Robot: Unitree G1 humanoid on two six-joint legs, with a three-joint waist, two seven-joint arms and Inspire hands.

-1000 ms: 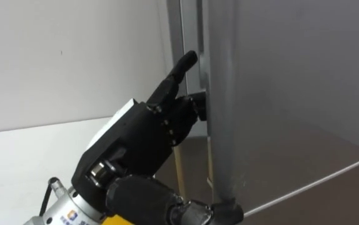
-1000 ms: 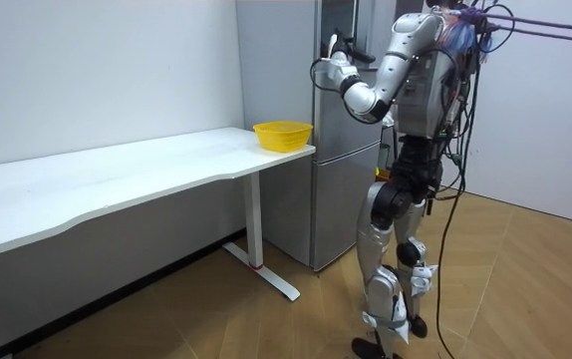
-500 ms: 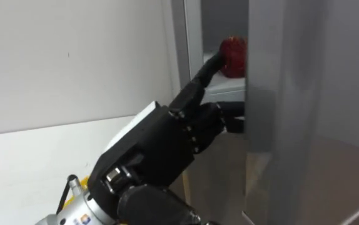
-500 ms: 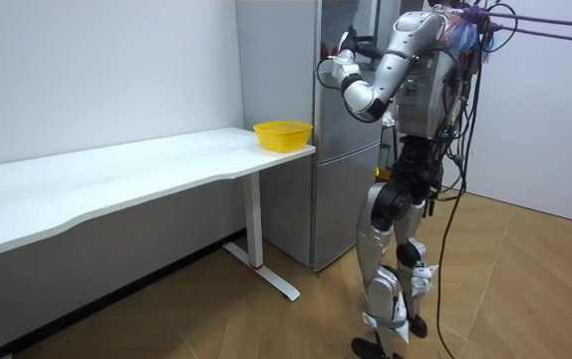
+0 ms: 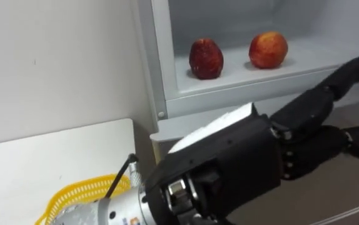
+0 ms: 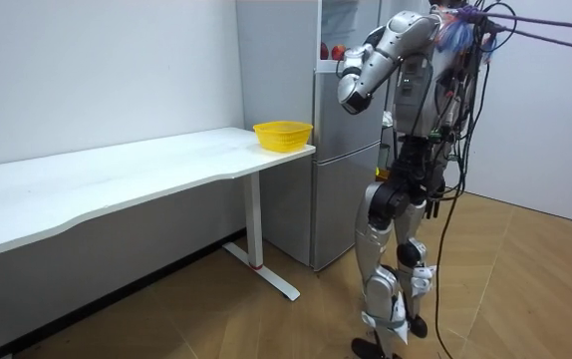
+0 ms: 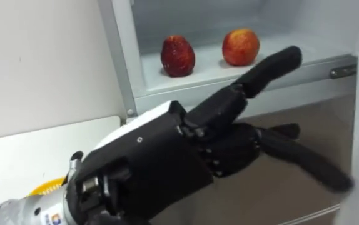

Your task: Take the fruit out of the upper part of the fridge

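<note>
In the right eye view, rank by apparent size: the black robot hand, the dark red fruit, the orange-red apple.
Largest: black left hand, though it is nearest the camera.
Then dark red fruit and orange-red apple: they look alike, so unranked.

Left hand [image 7: 161, 156] matt black plastic; fridge [image 6: 286, 150] smooth grey; dark apple [image 5: 206, 59], paler apple [image 5: 268, 49] smooth-skinned; basket [image 6: 282, 134] yellow plastic mesh.

Dark fruit [image 5: 206, 59], apple [image 5: 268, 49] on fridge shelf [image 5: 239, 74]

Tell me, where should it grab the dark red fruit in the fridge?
Grip the dark red fruit around its round middle, coming straight in from the open front of the shelf. It stands near the front edge, apart from the apple, so there is room on both sides.
</note>
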